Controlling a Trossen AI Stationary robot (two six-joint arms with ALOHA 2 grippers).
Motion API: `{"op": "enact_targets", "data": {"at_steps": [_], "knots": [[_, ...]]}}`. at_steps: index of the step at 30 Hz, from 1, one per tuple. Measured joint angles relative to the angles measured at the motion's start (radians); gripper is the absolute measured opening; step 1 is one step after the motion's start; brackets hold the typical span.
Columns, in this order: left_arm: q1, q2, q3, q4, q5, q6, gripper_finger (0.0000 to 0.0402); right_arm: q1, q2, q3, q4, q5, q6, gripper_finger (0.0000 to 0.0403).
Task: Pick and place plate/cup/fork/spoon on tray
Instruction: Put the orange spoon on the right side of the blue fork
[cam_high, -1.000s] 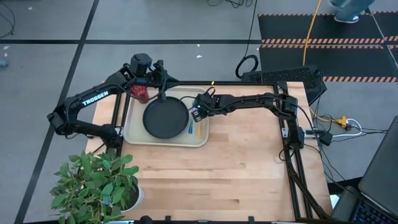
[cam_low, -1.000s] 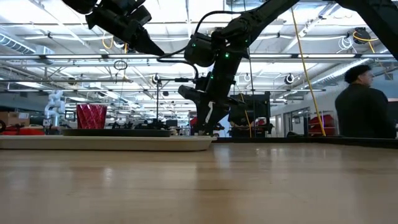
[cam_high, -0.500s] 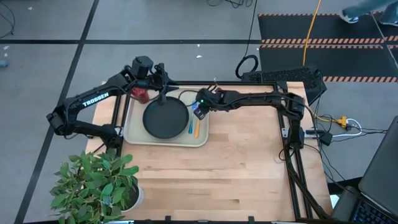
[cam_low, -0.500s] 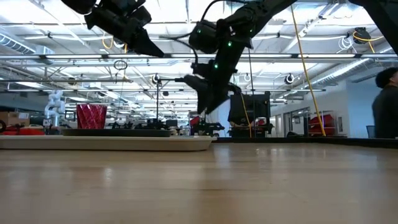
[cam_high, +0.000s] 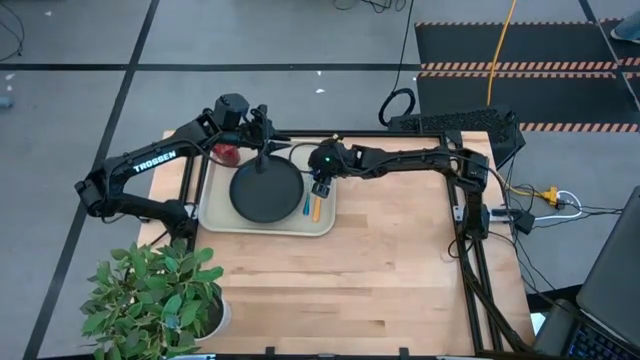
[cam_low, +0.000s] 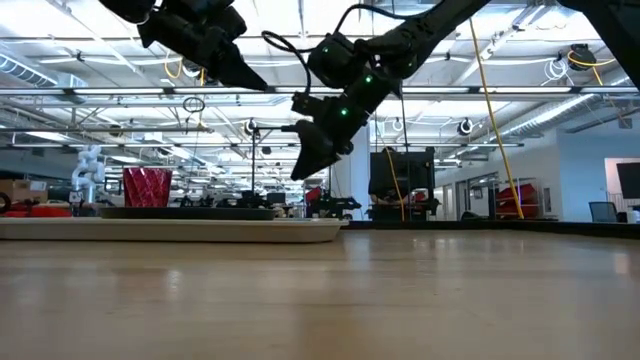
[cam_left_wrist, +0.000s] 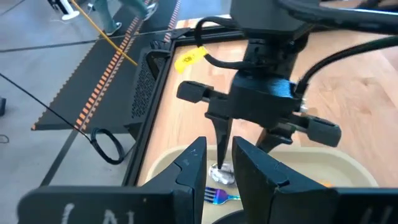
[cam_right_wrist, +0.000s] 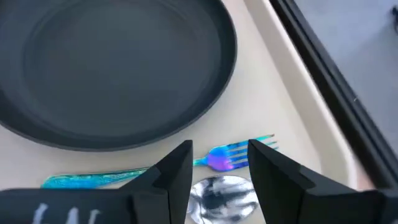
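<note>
- Left gripper (cam_high: 262, 132) hangs over the tray's (cam_high: 215, 215) far edge, beside the cup (cam_high: 228, 153), fingers narrowly parted and empty.
- The plate (cam_high: 266, 190) sits mid-tray; the fork (cam_high: 306, 203) and spoon (cam_high: 317, 207) lie just right of it, inside the rim.
- Right gripper (cam_high: 320, 188) hovers above the spoon's bowl, fingers apart, holding nothing.
- All four items appear placed; the placing step looks finished, and the next move likely calls for lifting clear without nudging the cutlery.
</note>
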Motion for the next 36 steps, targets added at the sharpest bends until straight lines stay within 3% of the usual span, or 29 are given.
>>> {"op": "enact_targets", "data": {"at_steps": [6,17,24,29,36], "knots": [[-0.020,0.000,0.000,0.008,0.000,-0.049,0.0081,0.000,-0.079,0.001,0.004,-0.003,-0.123,0.0144],[-0.072,0.000,-0.016,0.022,0.001,-0.042,0.0081,-0.039,-0.120,-0.057,-0.019,-0.009,-0.167,0.0144],[-0.079,0.000,-0.092,0.116,-0.035,-0.028,0.0081,-0.055,-0.121,-0.069,-0.068,-0.109,-0.114,0.0144],[-0.058,-0.020,-0.086,0.170,-0.038,-0.148,0.0081,-0.033,-0.062,-0.069,-0.072,-0.056,-0.161,0.0144],[-0.060,-0.029,-0.085,0.142,-0.037,-0.155,0.0081,-0.033,0.016,-0.069,-0.015,-0.025,-0.181,0.0144]]}}
